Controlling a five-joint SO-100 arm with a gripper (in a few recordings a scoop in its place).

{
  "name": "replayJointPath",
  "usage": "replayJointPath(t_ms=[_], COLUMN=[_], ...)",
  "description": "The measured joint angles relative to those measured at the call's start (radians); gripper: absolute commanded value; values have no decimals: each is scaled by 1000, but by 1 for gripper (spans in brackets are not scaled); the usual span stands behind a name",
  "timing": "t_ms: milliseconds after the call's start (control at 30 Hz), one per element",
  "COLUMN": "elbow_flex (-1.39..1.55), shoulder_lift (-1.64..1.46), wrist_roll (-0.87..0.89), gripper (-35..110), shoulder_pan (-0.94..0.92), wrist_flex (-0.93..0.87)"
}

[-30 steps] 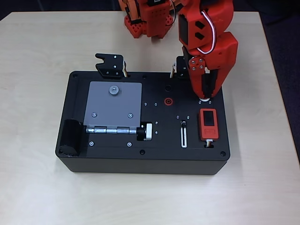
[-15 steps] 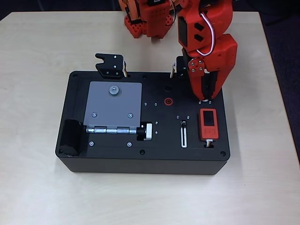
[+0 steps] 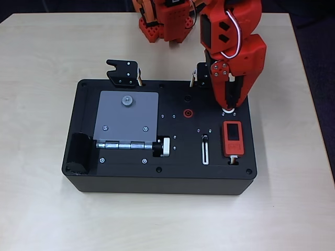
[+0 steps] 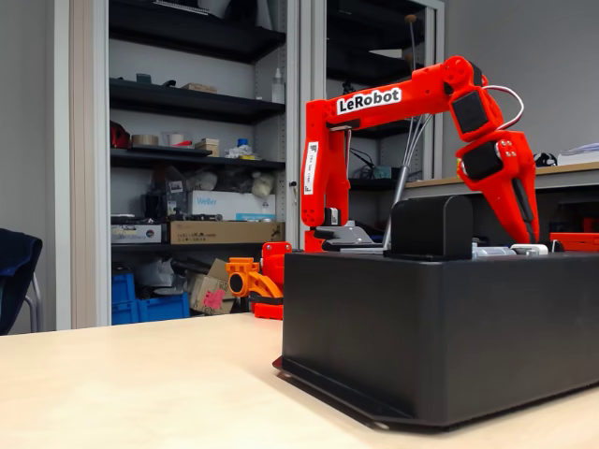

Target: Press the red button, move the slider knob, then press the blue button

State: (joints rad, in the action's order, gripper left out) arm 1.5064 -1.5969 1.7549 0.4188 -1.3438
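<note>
In the overhead view, the orange two-finger gripper [image 3: 229,107] has dipped and lifted again, fingers together and empty, over the white oval surround hiding both buttons; the tiny dark slider knob [image 3: 205,138] sits untouched at its slot's top. In the fixed view, the gripper [image 4: 534,236] points down at the black box top [image 4: 440,318], so the red press looks done or nearly so.

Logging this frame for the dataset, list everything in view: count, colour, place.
task box: 1, black, centre of the table
grey hinged plate: 1, box top, left half
white-and-black cylinder knob: 1, at the plate's lower right corner
black roller: 1, box's left end
red ring socket: 1, box top, centre
slider knob: 1, dark, top of the white-rimmed slot
red device with black screen: 1, right of the slot
black brackets: 2, box's far edge
arm: 1, red, "LeRobot" lettering
hand: 1, red, tips down over a white surround above the red device
</note>
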Motion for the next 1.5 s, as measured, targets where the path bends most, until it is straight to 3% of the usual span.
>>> replayJointPath(t_ms=[1500], elbow_flex=[94], shoulder_lift=[-6], wrist_roll=[15], gripper=[0], shoulder_pan=[34], wrist_flex=[104])
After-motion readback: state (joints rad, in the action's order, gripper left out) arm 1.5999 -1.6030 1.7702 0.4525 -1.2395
